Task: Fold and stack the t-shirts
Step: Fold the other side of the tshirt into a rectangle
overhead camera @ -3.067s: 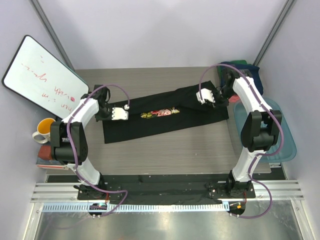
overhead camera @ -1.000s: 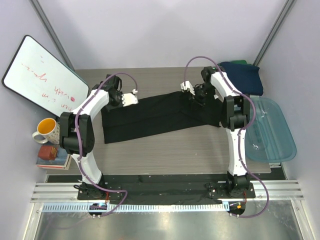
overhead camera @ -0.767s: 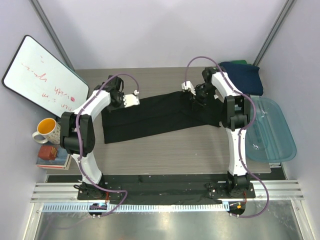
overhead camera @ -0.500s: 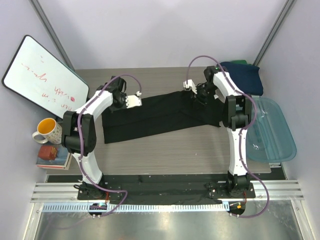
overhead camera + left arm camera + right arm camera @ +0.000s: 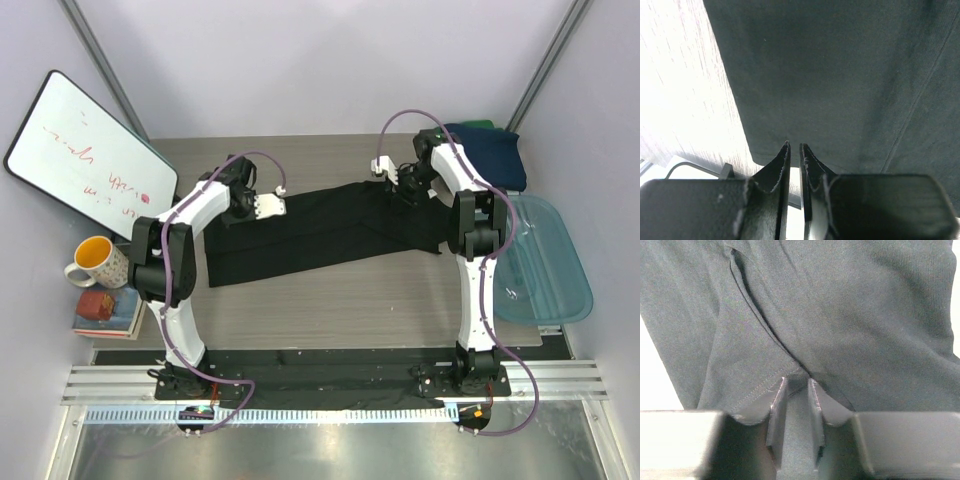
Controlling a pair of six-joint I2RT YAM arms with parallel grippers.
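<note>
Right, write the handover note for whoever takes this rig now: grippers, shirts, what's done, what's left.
Left gripper: shut and empty, hovering near the far left corner of the black cloth t-shirt.
Right gripper: jaws slightly apart astride a fold at its far right edge; grip unclear.
Shirt lies as a long band across the table, print hidden.
Folded navy cloth t-shirt sits at the far right corner, green cloth behind it; translucent blue plastic tub beside.
Done: lengthwise fold. Left: fold it shorter, stack on the navy one.
</note>
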